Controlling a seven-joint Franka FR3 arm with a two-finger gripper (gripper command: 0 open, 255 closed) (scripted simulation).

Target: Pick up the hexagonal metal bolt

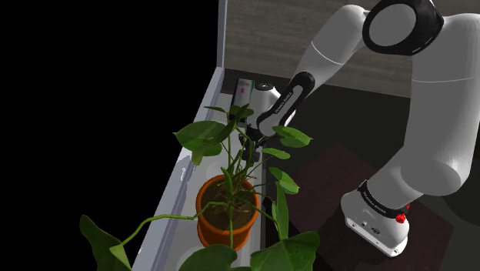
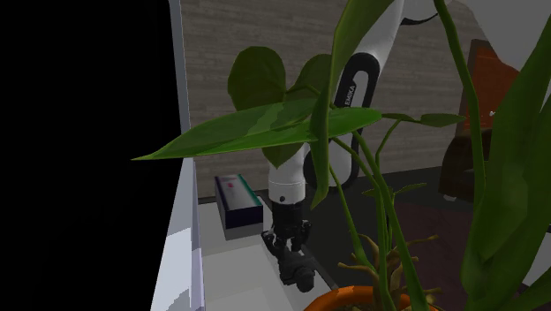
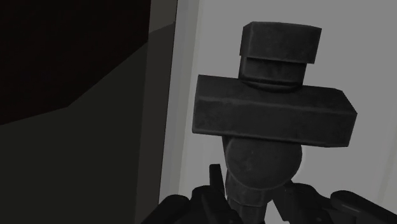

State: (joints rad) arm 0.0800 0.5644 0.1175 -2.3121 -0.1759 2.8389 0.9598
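Claw (image 3: 253,186) narrowed and clamped on the dark grey bolt (image 3: 273,111) at its shank, so the blocky head end sticks out past my fingertips over the pale surface (image 2: 225,274) near the potted plant (image 1: 217,202) (can't tell if it's off the surface yet).

Gripper (image 1: 250,145) half hidden behind plant (image 1: 201,135) leaves, plant's pot (image 2: 340,300) cut off at lower edge, bolt (image 3: 273,111) shank end buried between fingers (image 3: 216,181).

A plank wall (image 1: 292,19) backs the pale counter (image 1: 178,185), black area (image 1: 92,77) alongside.
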